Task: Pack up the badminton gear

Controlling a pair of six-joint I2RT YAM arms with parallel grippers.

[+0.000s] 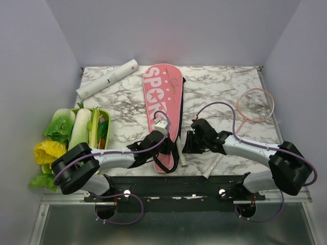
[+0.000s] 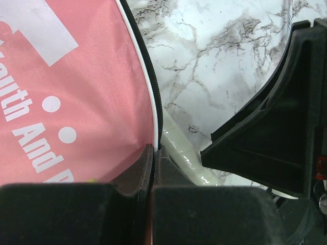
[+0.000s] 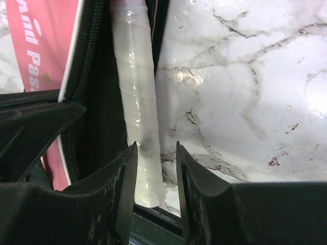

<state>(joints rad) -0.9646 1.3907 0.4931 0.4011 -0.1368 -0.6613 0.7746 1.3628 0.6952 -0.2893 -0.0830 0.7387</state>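
Pink cover (image 2: pixel 82 87) edge in left tool (image 2: pixel 154 155)

Cover (image 1: pixel 162 97) centre, tube (image 1: pixel 107 78) behind-left, racket (image 1: pixel 255 104) right

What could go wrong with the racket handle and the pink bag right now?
The right gripper stands open just short of the pale handle, not squeezing it, so the handle might slip or roll when pushed. The left gripper pinches only the thin edge of the pink cover; that fabric could pull free and the zip opening might flop shut.
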